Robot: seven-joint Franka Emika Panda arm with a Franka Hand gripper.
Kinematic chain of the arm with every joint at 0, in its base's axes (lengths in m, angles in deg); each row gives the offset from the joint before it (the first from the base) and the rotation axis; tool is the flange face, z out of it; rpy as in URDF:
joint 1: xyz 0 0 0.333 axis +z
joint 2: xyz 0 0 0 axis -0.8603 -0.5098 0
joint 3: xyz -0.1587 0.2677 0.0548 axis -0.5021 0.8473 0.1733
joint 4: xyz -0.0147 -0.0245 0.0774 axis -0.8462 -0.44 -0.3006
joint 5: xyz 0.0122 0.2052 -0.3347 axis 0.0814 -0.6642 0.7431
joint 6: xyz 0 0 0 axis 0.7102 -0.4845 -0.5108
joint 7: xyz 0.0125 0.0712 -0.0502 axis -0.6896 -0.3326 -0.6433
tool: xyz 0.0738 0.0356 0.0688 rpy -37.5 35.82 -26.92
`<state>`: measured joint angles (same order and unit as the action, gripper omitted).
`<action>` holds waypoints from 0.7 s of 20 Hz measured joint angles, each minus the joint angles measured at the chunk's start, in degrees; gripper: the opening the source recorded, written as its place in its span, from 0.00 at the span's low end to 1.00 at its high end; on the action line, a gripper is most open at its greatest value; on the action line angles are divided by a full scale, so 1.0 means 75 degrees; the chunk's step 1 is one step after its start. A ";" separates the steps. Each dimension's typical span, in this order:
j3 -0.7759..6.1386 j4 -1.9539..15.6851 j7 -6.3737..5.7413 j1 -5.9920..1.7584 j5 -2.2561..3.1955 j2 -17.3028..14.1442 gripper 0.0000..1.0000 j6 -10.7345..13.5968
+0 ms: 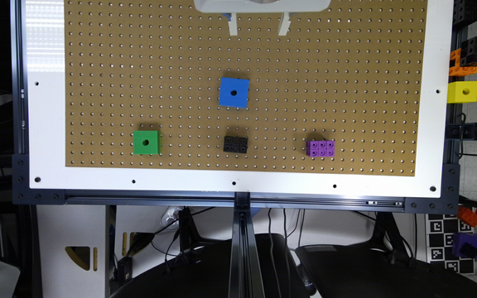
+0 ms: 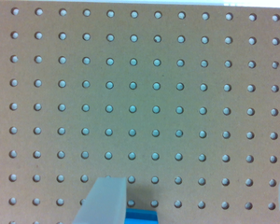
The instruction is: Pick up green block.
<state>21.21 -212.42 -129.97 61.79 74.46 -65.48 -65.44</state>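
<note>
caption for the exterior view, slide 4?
Open gripper above pegboard, far from green block at the exterior view's left.

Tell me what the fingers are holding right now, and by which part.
Nothing is held. The gripper is open above bare pegboard, and the green block sits apart on the board, untouched.

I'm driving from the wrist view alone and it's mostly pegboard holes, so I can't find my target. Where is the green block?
Observer: In the exterior view the green block sits flat near the lower edge of the pegboard, toward that view's left.
Operator: Where is my hand relative to it?
Observer: The hand is at the top centre of the exterior view, far from the green block, with the blue block just below it in the picture.
Operator: Anything crowding the green one?
Observer: No. The nearest thing, a black brick, lies well apart toward the exterior view's right.
</note>
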 joint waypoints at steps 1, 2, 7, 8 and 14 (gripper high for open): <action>0.0000 0.0000 0.0000 0.0000 0.0000 0.0000 1.00 0.0000; 0.0000 0.0000 0.0000 0.0000 0.0000 0.0000 1.00 0.0000; -0.0001 0.0000 0.0000 -0.0023 0.0000 0.0000 1.00 0.0002; -0.0001 0.0000 0.0000 -0.0030 0.0000 0.0000 1.00 0.0002; -0.0001 0.0000 0.0000 -0.0096 0.0011 0.0000 1.00 0.0002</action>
<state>21.20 -212.42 -129.97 61.07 74.54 -65.48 -65.43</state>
